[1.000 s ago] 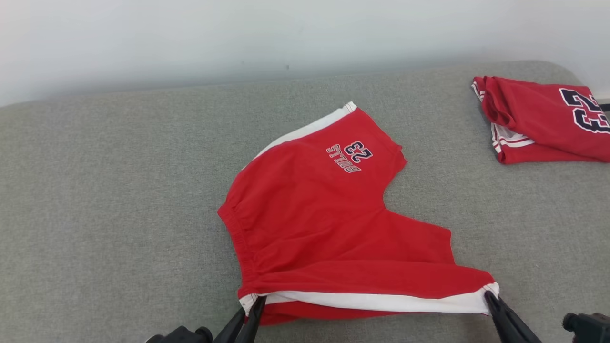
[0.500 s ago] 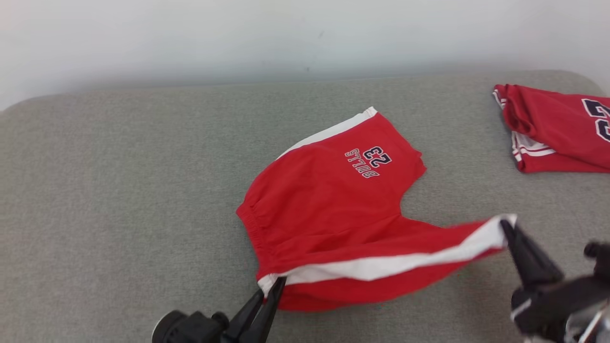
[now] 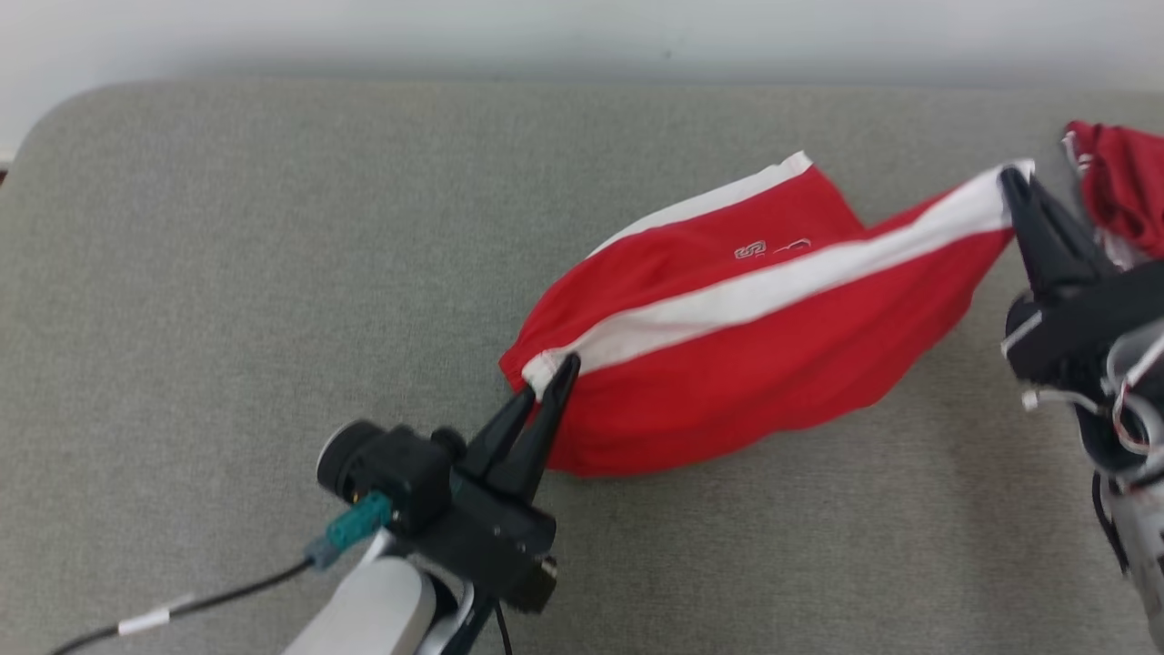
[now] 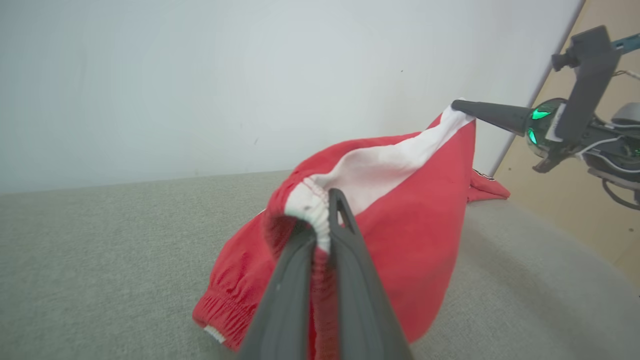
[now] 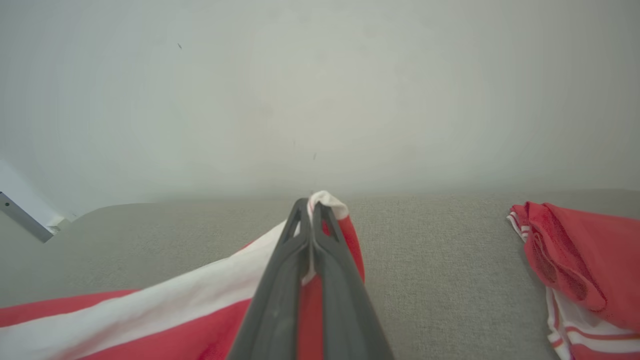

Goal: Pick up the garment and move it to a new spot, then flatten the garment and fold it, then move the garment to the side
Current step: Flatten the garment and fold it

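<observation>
The garment (image 3: 727, 364) is a pair of red shorts with a white side stripe, folded over itself on the grey padded surface (image 3: 227, 273). My left gripper (image 3: 556, 371) is shut on the waistband corner, seen close in the left wrist view, where red and white cloth (image 4: 395, 200) bunches around my left gripper (image 4: 322, 210). My right gripper (image 3: 1011, 177) is shut on the hem corner, lifted above the surface at the right; the right wrist view shows my right gripper (image 5: 311, 206) pinching the white stripe of the garment (image 5: 150, 310). Part of the printed lettering peeks out under the raised fold.
A second red jersey (image 3: 1123, 186) lies at the far right of the surface, close behind my right gripper, also in the right wrist view as a red jersey (image 5: 575, 270). A pale wall (image 3: 546, 27) runs behind. Bare grey surface stretches to the left.
Both grippers have carried their corners of the garment up and away from me, the right one much farther, folding the near leg over the far one. The head camera has also shifted.
</observation>
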Robot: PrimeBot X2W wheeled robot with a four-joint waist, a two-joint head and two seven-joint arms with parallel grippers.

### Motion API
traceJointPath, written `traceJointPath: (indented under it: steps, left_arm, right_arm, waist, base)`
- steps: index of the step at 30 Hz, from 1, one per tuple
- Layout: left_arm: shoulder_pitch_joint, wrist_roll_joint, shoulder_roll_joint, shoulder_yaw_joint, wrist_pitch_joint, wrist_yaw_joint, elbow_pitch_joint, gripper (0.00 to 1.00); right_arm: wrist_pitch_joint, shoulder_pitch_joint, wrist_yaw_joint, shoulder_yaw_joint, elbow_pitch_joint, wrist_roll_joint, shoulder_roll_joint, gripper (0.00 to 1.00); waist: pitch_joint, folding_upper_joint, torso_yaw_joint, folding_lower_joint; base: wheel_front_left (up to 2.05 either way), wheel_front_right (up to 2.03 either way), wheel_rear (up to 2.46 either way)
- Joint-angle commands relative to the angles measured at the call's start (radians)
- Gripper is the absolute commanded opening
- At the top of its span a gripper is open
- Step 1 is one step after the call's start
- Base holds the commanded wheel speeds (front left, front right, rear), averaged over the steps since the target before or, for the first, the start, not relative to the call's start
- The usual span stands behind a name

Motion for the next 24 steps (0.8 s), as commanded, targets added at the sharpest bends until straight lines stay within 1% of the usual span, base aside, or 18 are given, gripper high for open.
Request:
traceJointPath:
  steps: [1,6,11,14,16,17,19,22,23,24]
  left_arm:
    - [-0.029,-0.009,-0.004,0.001,-0.003,-0.006,0.017,0.0]
    - [-0.13,-0.02,-0.028,0.01,-0.002,-0.01,0.1,0.0]
    - [-0.198,-0.029,-0.052,0.011,-0.003,-0.013,0.184,0.0]
    - [-0.225,-0.03,-0.067,0.011,-0.003,-0.015,0.218,0.0]
    - [-0.228,-0.032,-0.073,0.016,-0.003,-0.015,0.226,0.0]
    - [-0.238,-0.024,-0.082,0.019,-0.003,-0.016,0.239,0.0]
    - [-0.241,-0.023,-0.092,0.019,-0.003,-0.013,0.25,0.0]
    - [-0.245,-0.024,-0.098,0.009,-0.003,-0.014,0.275,0.0]
    - [-0.248,-0.024,-0.1,0.007,-0.003,-0.014,0.281,0.3]
    - [-0.248,-0.026,-0.102,0.005,-0.003,-0.014,0.286,0.49]
  right_arm:
    - [-0.006,-0.039,-0.003,0.007,0.026,-0.008,-0.003,0.0]
    - [-0.023,-0.209,-0.003,0.059,0.185,-0.012,0.004,0.0]
    - [-0.045,-0.343,-0.003,0.121,0.343,-0.027,0.018,0.0]
    - [-0.061,-0.404,-0.003,0.166,0.423,-0.034,0.029,0.0]
    - [-0.067,-0.421,-0.003,0.18,0.447,-0.036,0.032,0.0]
    - [-0.075,-0.453,-0.003,0.201,0.502,-0.04,0.031,0.0]
    - [-0.082,-0.478,-0.003,0.224,0.552,-0.039,0.034,0.0]
    - [-0.094,-0.504,-0.003,0.258,0.604,-0.035,0.039,0.0]
    - [-0.098,-0.51,-0.003,0.271,0.615,-0.031,0.04,0.07]
    - [-0.105,-0.515,-0.003,0.282,0.626,-0.027,0.041,0.21]
  waist:
    - [0.058,-0.0001,0.037,-0.0002]
    - [0.124,-0.0001,0.059,-0.0002]
    - [0.171,-0.0001,0.081,-0.0002]
    - [0.191,-0.0001,0.092,-0.0002]
    - [0.196,-0.0001,0.094,-0.0002]
    - [0.205,-0.0001,0.101,-0.0002]
    - [0.211,-0.0001,0.107,-0.0002]
    - [0.21,-0.0001,0.113,-0.0002]
    - [0.209,-0.0001,0.113,-0.0002]
    - [0.206,-0.0001,0.113,-0.0002]
  base:
    - [0.0,0.0,0.0]
    - [0.0,0.0,0.0]
    - [0.0,0.0,0.0]
    - [0.0,0.0,0.0]
    - [0.0,0.0,0.0]
    - [0.0,0.0,0.0]
    - [0.0,0.0,0.0]
    - [0.0,0.0,0.0]
    - [0.0,0.0,0.0]
    - [0.0,0.0,0.0]
